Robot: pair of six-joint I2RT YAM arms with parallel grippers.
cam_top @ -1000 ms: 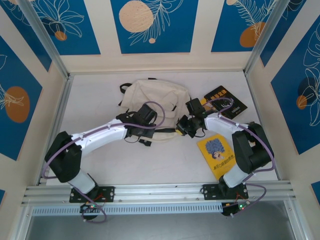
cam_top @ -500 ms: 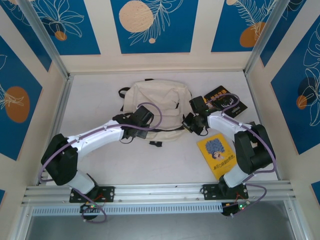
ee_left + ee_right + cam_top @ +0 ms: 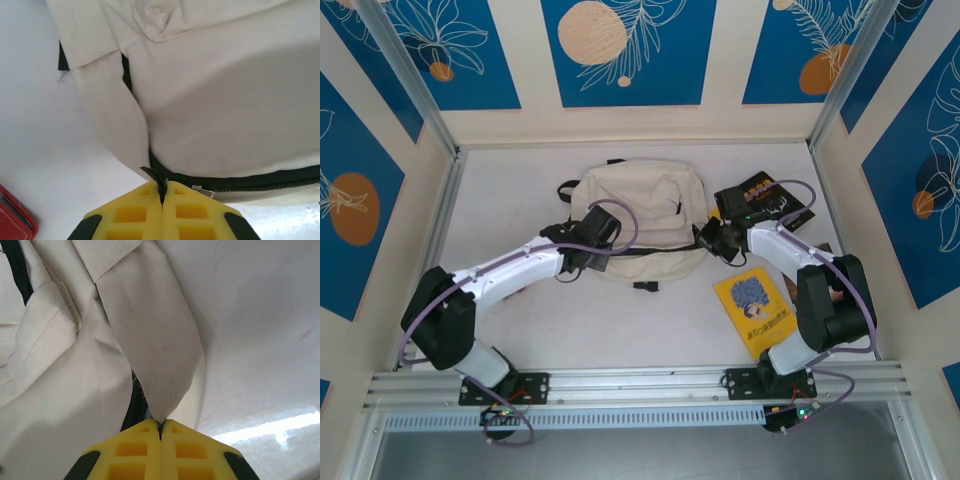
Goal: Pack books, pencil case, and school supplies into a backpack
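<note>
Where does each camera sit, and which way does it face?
Top: fixed above and behind, facing down on table, backpack, left arm, right arm.
Left wrist: on that arm, facing along left gripper, shut on backpack's zipper edge.
Right wrist: likewise, right gripper pinching a backpack flap.
All three share the backpack.

Left gripper [image 3: 162, 194] shifts left and right gripper [image 3: 161, 426] shifts right, so the two pinch points now sit further apart. Backpack [image 3: 645, 205] stays spread out and about as wide, near edge still curved. Small black strap piece [image 3: 645, 286] now lies further right.
</note>
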